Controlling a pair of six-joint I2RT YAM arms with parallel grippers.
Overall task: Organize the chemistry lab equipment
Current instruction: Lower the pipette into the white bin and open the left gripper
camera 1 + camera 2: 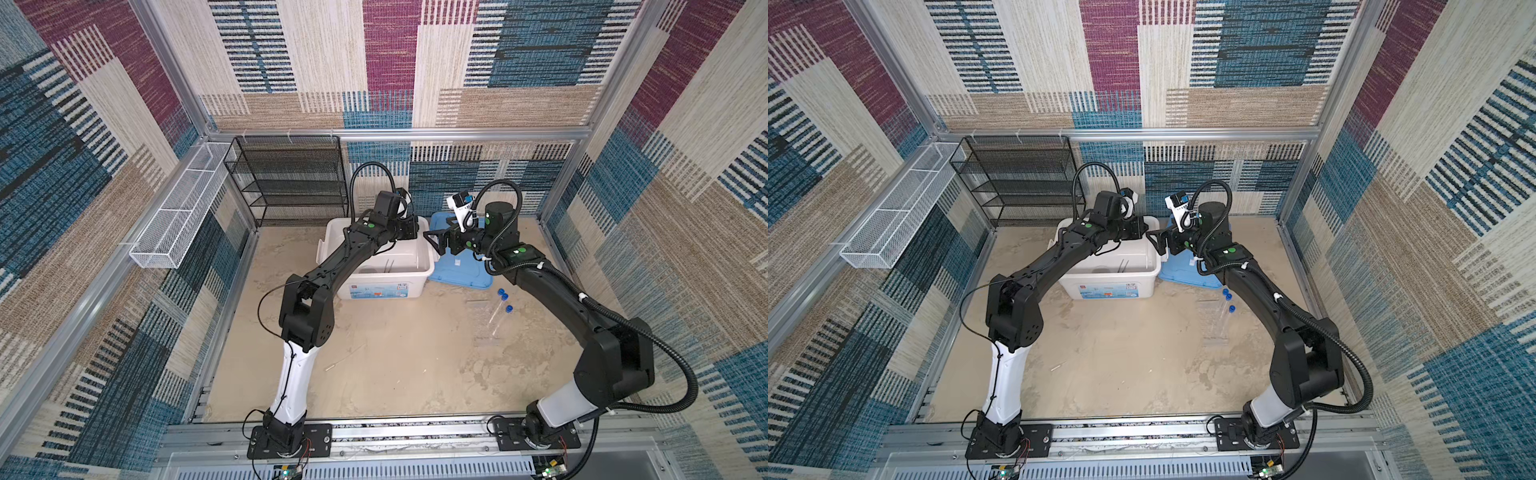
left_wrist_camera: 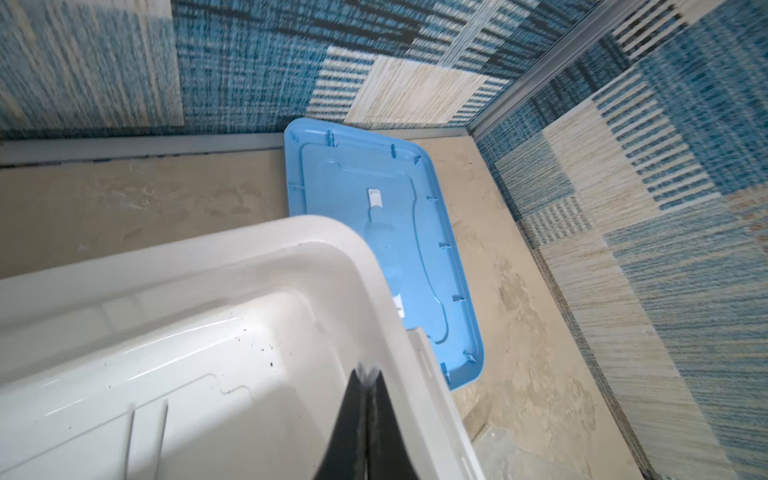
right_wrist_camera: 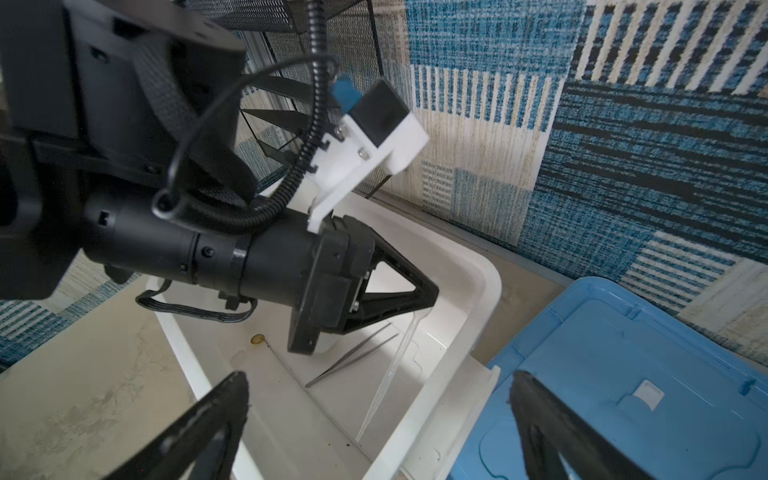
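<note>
From the right wrist camera: left gripper (image 3: pixel 431 291) clamped shut on the bulb end of a slim clear dropper (image 3: pixel 388 374). Hangs slanted, tip down, inside the big white tub (image 3: pixel 492 291), close to the wall on the lid side; contact between tip and floor impossible to judge. Matches the left wrist camera, with black fingers (image 2: pixel 353 419) pressed together and a scrap of clear plastic pinched at their ends, above the tub's corner.

Right gripper (image 1: pixel 436 243) spread wide and holding nothing. Hovers just beside the tub's right rim, over the edge of the flat blue lid (image 1: pixel 457 272) nearest the tub, pointing toward the left gripper.

Flat on the tub's floor: thin metal tweezers (image 3: pixel 353 357), and near them a long thin spoon (image 3: pixel 258 340) (visible only as a small round end and a short run of handle past the left gripper's body).

On the table, right of the tub and in front of the lid: three blue-capped test tubes (image 1: pixel 505 296), close together, caps toward the lid. Around them, faint edges of a transparent tube rack (image 1: pixel 484 332), too clear to tell whether holding the tubes or merely beside them.

In the open middle of the table, well apart from the rest: a second dropper (image 1: pixel 345 357), lying flat.
</note>
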